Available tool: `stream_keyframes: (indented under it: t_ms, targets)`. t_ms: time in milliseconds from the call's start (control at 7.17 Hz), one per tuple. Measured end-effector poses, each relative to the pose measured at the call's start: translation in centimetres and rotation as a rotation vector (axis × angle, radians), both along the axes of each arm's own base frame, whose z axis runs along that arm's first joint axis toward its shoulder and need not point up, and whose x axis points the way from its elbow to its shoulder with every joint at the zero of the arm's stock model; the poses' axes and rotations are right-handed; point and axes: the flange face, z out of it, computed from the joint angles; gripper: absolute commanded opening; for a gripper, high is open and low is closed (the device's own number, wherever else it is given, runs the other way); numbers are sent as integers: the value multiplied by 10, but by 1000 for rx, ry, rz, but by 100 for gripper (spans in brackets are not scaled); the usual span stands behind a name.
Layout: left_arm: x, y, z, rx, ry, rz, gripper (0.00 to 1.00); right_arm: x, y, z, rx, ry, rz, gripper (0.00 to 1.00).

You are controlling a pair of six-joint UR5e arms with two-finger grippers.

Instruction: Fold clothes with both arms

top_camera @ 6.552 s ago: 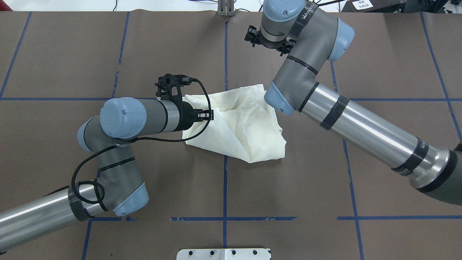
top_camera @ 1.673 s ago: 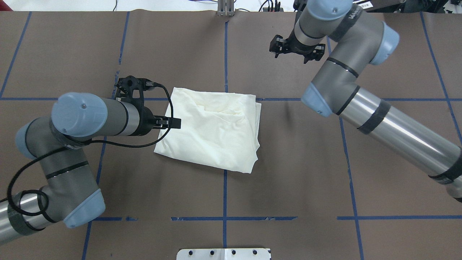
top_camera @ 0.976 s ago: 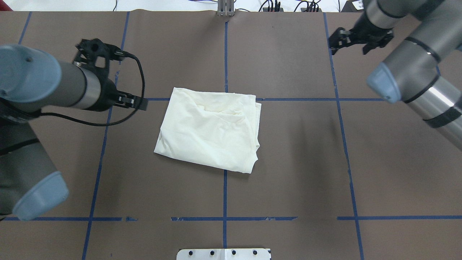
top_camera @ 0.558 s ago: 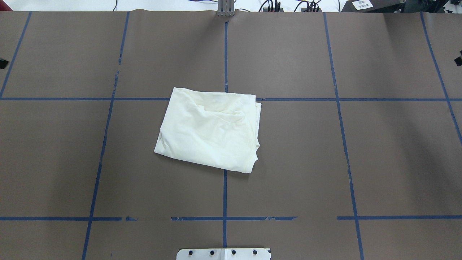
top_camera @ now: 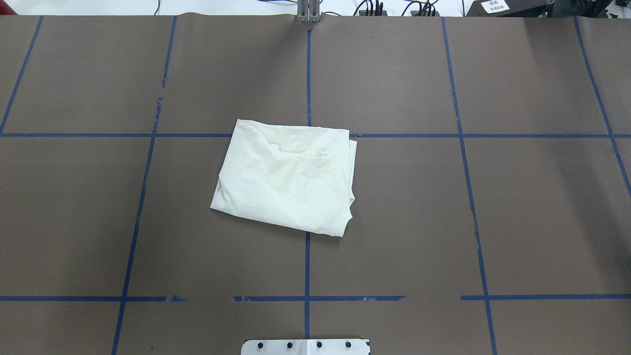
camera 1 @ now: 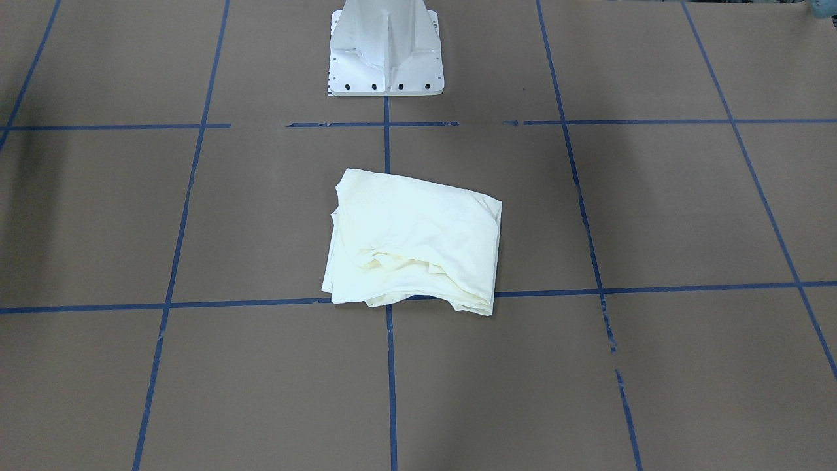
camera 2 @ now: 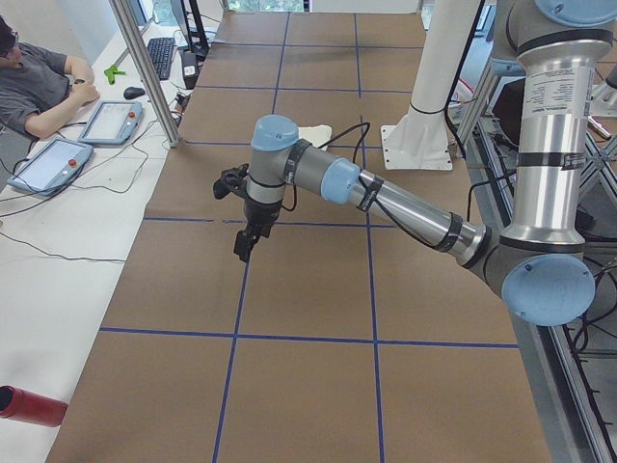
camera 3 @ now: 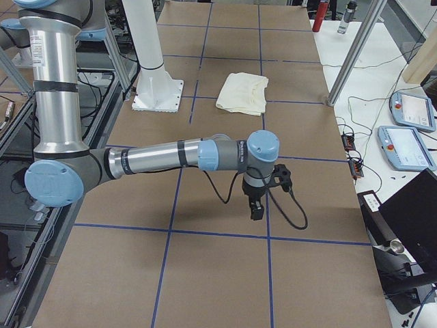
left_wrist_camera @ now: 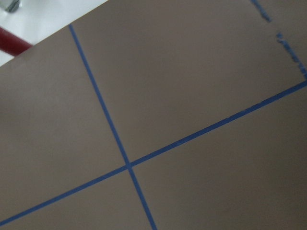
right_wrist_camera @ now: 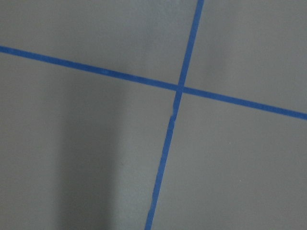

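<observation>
The folded shirt (top_camera: 288,180) lies plain side up at the middle of the desk (top_camera: 443,222), its long axis along the desk's length, slightly skewed, wrinkles toward the far edge. Blue tape lines (top_camera: 307,266) grid the brown top. The left gripper (camera 2: 246,241) and right gripper (camera 3: 256,208) hang over opposite ends; the left is open, but whether the right is clenched or released, I cannot tell.

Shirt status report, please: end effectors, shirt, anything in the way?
Left end effector, right end effector: apart from shirt, left open, right open or shut unclear. Shirt folded, flat on table. Nothing on it.
</observation>
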Motion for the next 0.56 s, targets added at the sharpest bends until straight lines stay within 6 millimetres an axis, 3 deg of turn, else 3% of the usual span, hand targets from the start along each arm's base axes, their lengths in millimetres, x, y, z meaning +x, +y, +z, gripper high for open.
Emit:
stream_keyframes:
  t_ms: [279,558]
  targets:
    - [-39,14,42,-71,15,-59,100,9,23,18,-38,-11,19,100]
    - [-50,46,75,-104,95,-44,100,9,31,21,-58,-85,35,100]
